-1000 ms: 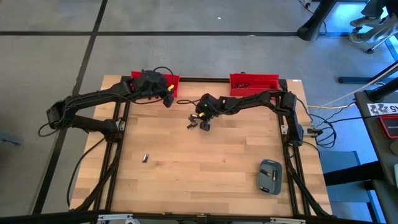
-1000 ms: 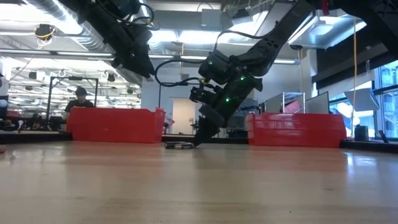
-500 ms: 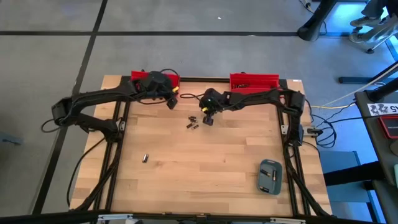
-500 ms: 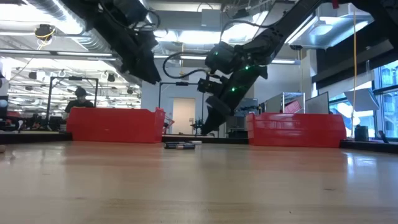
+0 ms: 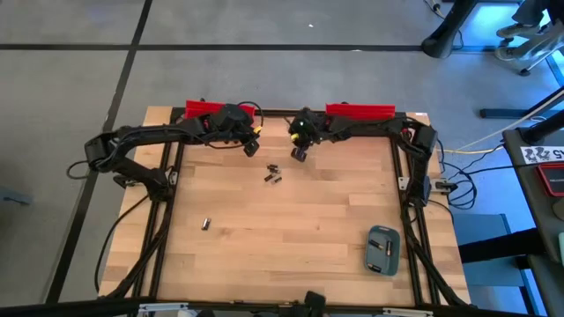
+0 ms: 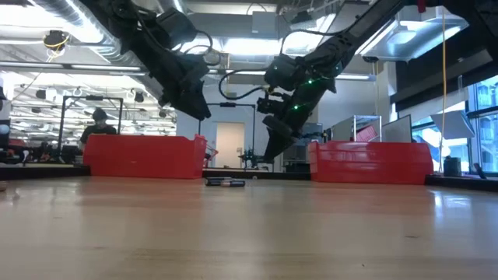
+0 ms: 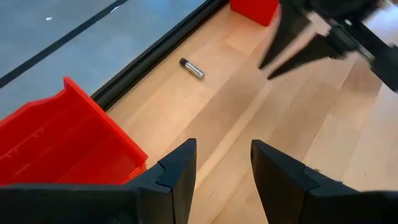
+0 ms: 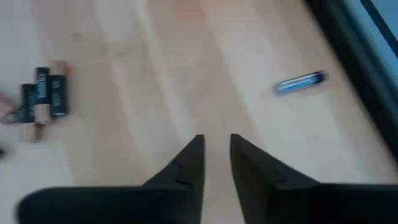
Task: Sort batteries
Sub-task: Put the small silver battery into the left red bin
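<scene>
**As the right gripper hangs empty, one battery lies loose by the edge**

While it hangs in the air just behind the pile of batteries, the right gripper has its fingers a little way apart. Nothing is between them. The left gripper hangs behind the pile too, on the other side. Its fingers are partly open and it holds nothing.

The pile lies flat on the table. Farther back from the pile, a lone battery lies on the wood close to the table's back edge. It is in neither bin. The right red bin and the left red bin stand behind the pile at that back edge. Another battery lies well in front of the pile, on the left arm's side.

What could go wrong? The lone battery is round, so I think a small bump could roll it off the back edge. The two grippers are also close together, so they might knock each other if both go for it. A gripper that comes down crooked might also scatter the pile.

A second ago the right gripper was low down at the pile, touching the table. Now it is up and farther back. The left gripper has come closer to the pile as well.
</scene>
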`<action>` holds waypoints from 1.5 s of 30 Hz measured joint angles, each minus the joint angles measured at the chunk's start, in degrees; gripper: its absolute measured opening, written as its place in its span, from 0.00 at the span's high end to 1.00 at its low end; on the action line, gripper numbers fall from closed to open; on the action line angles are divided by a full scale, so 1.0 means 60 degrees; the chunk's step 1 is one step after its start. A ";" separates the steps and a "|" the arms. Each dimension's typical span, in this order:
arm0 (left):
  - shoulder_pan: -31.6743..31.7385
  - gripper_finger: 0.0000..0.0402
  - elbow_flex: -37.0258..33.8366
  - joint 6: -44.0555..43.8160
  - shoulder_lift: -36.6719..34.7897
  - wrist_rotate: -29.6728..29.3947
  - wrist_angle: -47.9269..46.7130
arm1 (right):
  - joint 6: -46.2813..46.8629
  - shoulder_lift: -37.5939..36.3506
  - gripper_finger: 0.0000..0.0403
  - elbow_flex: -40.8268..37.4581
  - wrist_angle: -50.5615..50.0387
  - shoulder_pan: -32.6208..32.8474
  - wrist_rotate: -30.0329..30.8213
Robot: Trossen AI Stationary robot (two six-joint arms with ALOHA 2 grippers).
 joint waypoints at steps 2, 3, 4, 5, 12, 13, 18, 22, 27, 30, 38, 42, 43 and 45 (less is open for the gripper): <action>0.0000 0.64 0.0000 0.0011 -0.0012 -0.0016 0.0025 | -0.0153 0.0000 0.75 0.0244 -0.0282 -0.0278 -0.0021; 0.0000 0.64 0.0001 0.0011 -0.0012 -0.0045 0.0014 | -0.0174 0.0000 0.72 0.0319 -0.0339 -0.0427 -0.0021; 0.0000 0.64 0.0000 0.0011 -0.0012 -0.0077 0.0005 | -0.0169 0.0000 0.68 0.0387 -0.0369 -0.0578 -0.0035; 0.0000 0.64 0.0000 0.0001 -0.0012 -0.0105 0.0012 | -0.0150 -0.0002 0.64 0.0447 -0.0360 -0.0712 -0.0060; -0.0004 0.64 0.0003 -0.0120 -0.0012 -0.0112 0.0047 | 0.0652 0.0623 0.43 0.1195 -0.0309 -0.0993 0.0026; -0.0004 0.64 0.0000 -0.0120 -0.0012 -0.0110 0.0045 | 0.0678 0.0808 0.41 0.1393 -0.0409 -0.0982 0.0078; -0.0004 0.64 0.0001 -0.0140 -0.0012 -0.0110 0.0031 | 0.1224 0.1653 0.40 0.2761 -0.1448 -0.1045 0.0402; -0.0004 0.64 0.0000 -0.0189 -0.0015 -0.0110 -0.0093 | 0.1358 0.2126 0.40 0.3487 -0.2131 -0.1231 0.0442; -0.0004 0.64 0.0003 -0.0322 -0.0012 -0.0114 -0.0082 | 0.1359 0.2460 0.40 0.3801 -0.2396 -0.1530 0.0379; -0.0004 0.64 0.0000 -0.0328 -0.0012 -0.0114 -0.0075 | 0.1474 0.2610 0.40 0.3804 -0.2411 -0.1736 0.0033; -0.0004 0.64 0.0003 -0.0357 -0.0012 -0.0110 -0.0065 | 0.1339 0.3060 0.40 0.3810 -0.2455 -0.1801 -0.0322; -0.0004 0.64 0.0004 -0.0357 -0.0012 -0.0111 -0.0071 | 0.1066 0.3093 0.40 0.3824 -0.2500 -0.1812 -0.0563; -0.0004 0.64 0.0004 -0.0357 -0.0012 -0.0112 -0.0071 | 0.0882 0.3066 0.40 0.3824 -0.2542 -0.1812 -0.0542; -0.0004 0.64 0.0004 -0.0357 -0.0012 -0.0111 -0.0071 | 0.0349 0.2999 0.40 0.3824 -0.2706 -0.1805 -0.0533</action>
